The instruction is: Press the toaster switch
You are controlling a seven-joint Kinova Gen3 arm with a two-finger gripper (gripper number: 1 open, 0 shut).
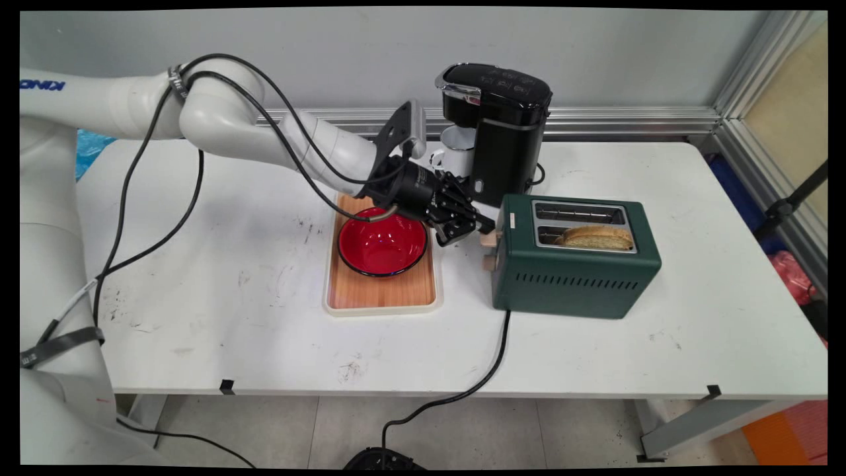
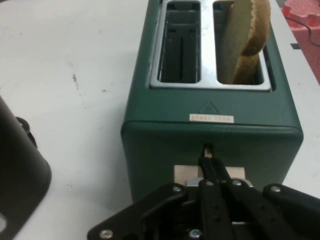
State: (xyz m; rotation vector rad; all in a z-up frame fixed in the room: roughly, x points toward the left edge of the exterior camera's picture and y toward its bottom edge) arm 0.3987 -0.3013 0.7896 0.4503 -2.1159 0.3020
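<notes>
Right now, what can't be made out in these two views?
- Toaster lever: the gripper covers most of it in the hand view.
- Mug: main view, half hidden by the coffee maker and the arm.
- Toast: lower part sunk in the slot, both views.

The gripper (image 1: 481,228) reaches the left end of a dark green two-slot toaster (image 1: 581,264), its fingers closed together, seemingly on the wooden lever (image 1: 490,238). A slice of toast (image 1: 596,237) stands in the nearer slot. The toaster sits right of the table's middle.
</notes>
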